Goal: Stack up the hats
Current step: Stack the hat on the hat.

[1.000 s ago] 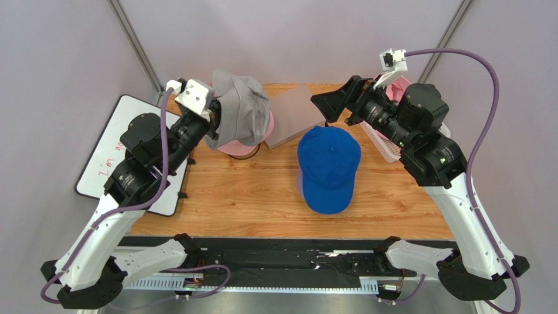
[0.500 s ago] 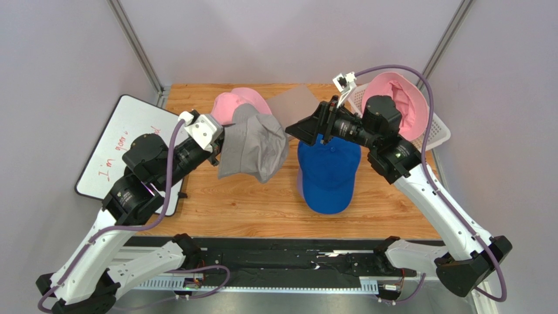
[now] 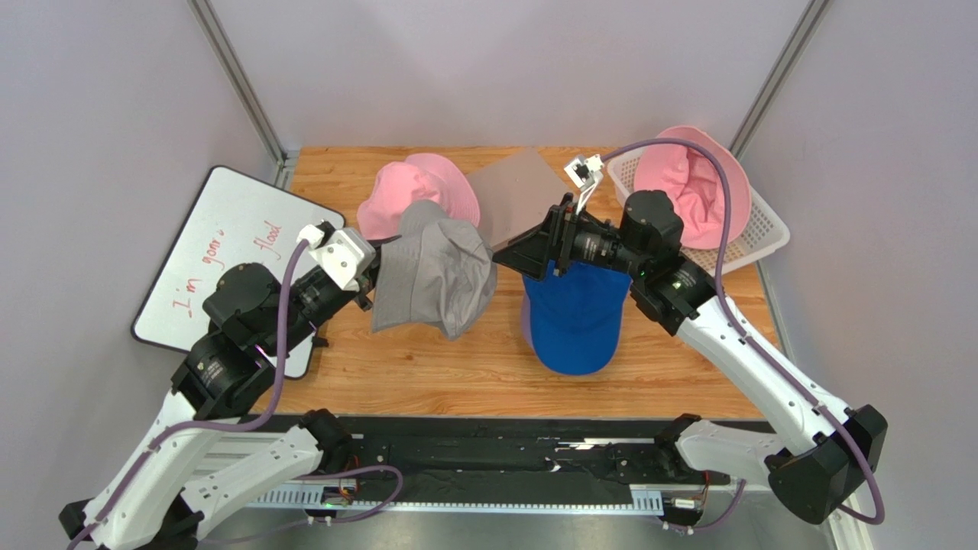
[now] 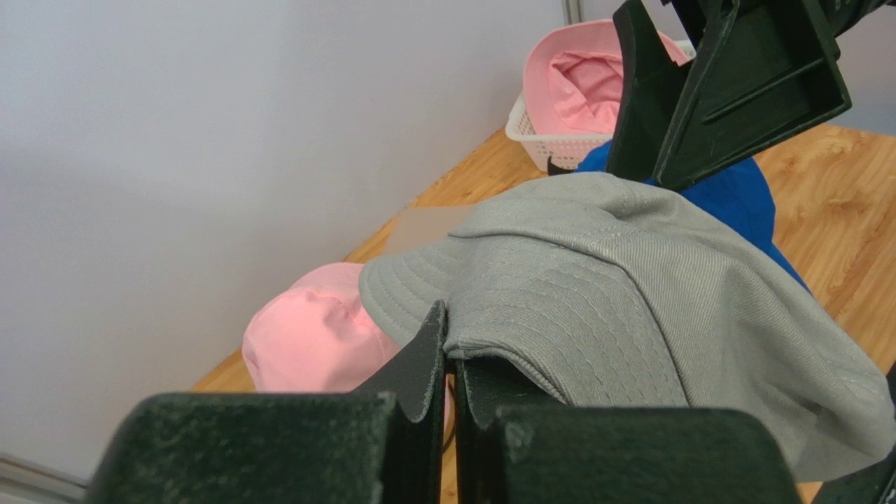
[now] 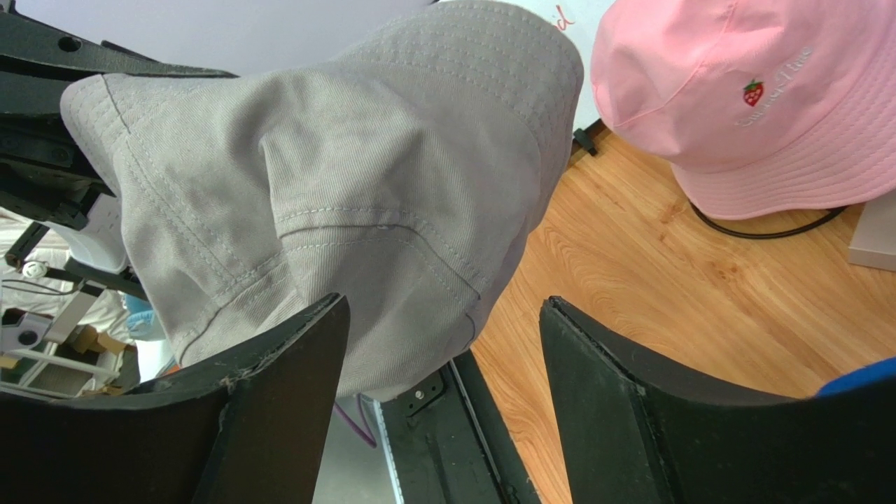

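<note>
The left tool (image 4: 450,357) is clenched on the brim of the grey bucket hat (image 3: 436,281), its two fingers pressed together with only a fold of fabric between them. The hat hangs from that one pinch, limp and sagging, off the desk (image 3: 436,367) and just to the left of the blue cap (image 3: 574,315). That looks like a carry toward the blue cap, which lies flat and open-side down and so seems the likely base of the stack. The right tool (image 5: 442,315) is closing, its jaws still apart and holding nothing. It hovers over the left edge of the blue cap with its fingers pointing at the free side of the grey hat. In its own wrist view the fabric fills the space just ahead of the jaws, but whether a finger touches it I cannot tell. The pose suggests it is there to take the loose side, so the hat can be spread and lowered squarely. A pink bucket hat (image 3: 419,189) rests on the desk beyond and to the left of the blue cap. A second pink hat (image 3: 689,189) sits in the white basket (image 3: 769,235), beyond and to the right of the cap.
</note>
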Available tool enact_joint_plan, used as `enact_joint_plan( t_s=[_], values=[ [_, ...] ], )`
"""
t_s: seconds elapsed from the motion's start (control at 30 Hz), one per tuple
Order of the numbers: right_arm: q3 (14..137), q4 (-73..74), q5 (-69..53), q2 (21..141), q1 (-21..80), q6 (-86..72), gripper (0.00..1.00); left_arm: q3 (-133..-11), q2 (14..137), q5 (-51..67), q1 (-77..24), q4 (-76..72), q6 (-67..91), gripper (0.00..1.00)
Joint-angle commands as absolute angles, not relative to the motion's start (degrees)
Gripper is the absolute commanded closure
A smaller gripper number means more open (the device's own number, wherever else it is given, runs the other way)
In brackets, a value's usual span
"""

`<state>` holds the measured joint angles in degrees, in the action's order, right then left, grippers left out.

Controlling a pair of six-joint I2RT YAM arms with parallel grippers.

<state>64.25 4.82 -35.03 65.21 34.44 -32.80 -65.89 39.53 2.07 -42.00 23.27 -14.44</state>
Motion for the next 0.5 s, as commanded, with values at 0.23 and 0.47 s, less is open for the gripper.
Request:
enact_joint_plan(
  t_s=[0.23,0.47],
  values=[
    [61.96,-3.95,-36.47,67.50,37.61,-36.30,0.30,-64.86,38.15,2.20,-40.87,18.90,-15.73,1.00],
    [62.58,-3.87,-36.04,69.34,38.76,-36.04,0.42,-64.34,37.53,2.02,-40.52,18.46,-15.64,1.00]
  ],
)
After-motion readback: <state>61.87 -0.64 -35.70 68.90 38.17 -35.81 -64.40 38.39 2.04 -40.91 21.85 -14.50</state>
